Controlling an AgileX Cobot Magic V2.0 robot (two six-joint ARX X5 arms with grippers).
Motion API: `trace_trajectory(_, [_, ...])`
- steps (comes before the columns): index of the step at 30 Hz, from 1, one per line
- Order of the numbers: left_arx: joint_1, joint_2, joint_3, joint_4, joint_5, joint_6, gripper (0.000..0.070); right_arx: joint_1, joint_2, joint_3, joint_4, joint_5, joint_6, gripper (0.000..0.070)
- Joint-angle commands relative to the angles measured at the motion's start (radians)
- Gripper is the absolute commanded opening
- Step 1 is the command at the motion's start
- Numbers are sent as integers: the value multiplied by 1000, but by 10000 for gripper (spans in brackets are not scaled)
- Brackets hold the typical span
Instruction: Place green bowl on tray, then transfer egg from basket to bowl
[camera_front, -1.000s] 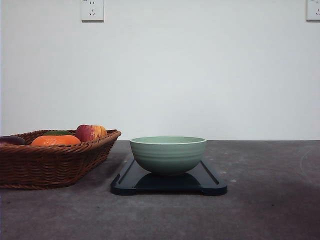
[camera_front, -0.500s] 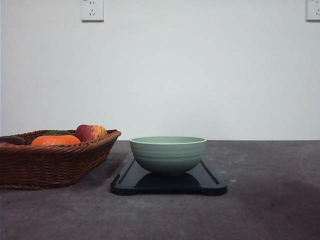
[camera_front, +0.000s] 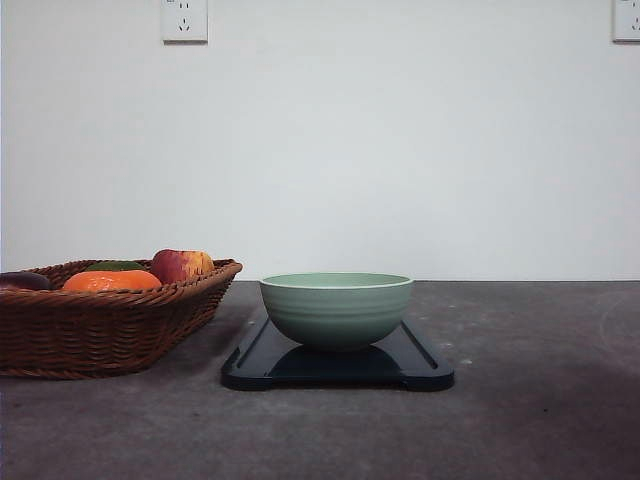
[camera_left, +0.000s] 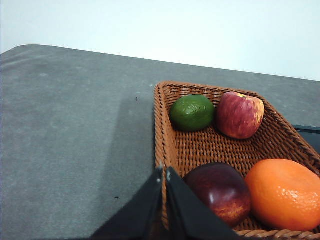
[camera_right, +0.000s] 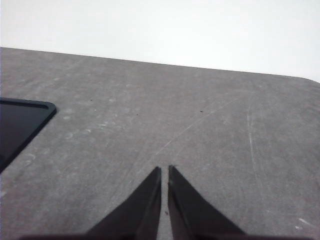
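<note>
Change: none across the last second, front view identical | green bowl sits on tray, so your first step reads done | left gripper pinched narrow, empty, over the near rim of basket | right gripper narrow, empty, tray off to its side | egg: cannot tell it among the fruit; find it next.

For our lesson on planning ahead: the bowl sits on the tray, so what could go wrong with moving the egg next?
1. The left gripper is shut right over the basket rim; descending, it may snag the wicker.
2. If the egg is in the basket, it may lie close beside the fruit, leaving little finger room, so it may slip.
</note>
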Motion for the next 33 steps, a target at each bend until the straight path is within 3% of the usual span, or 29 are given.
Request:
trace_trajectory(1, [2, -1, -19, 11, -2, -1, 0, 2, 0, -5, 11, 0, 11, 16])
trace_trajectory(33, [2, -1, -19, 11, -2, -1, 0, 2, 0, -5, 11, 0, 11, 16])
